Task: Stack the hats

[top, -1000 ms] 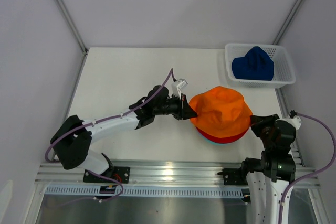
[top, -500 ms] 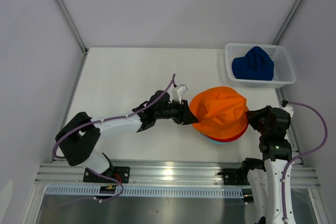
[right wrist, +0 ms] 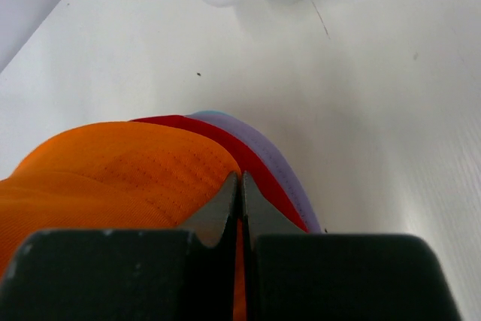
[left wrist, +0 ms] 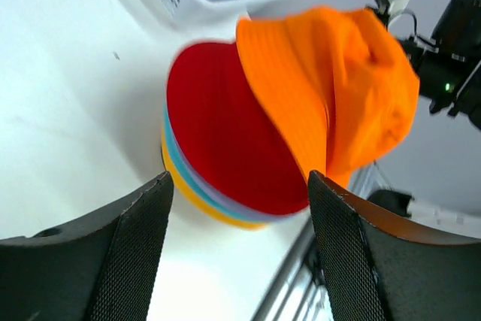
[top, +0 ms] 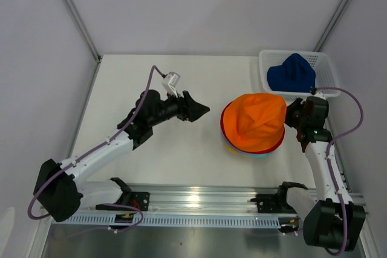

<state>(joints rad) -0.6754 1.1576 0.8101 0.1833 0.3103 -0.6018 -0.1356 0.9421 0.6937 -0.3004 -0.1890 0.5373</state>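
The right end effector (top: 294, 115) is closed on the right brim of the orange hat (top: 259, 120), which lies tilted on the stack (left wrist: 225, 140). The left end effector (top: 201, 108) is open, well to the left. The dark blue hat (top: 292, 74) lies in the basket (top: 326, 93) beyond, nearer the right arm.

Top: overhead, far. Wrists: low, close, opposite sides, sharing orange hat (left wrist: 338, 88).

hat pile (top: 254, 125) before basket (top: 302, 96), one hat (top: 292, 74) inside

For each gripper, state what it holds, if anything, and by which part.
Right gripper: jaws shut on the orange hat, at its edge on that arm's side. Left gripper: jaws open, holding nothing.
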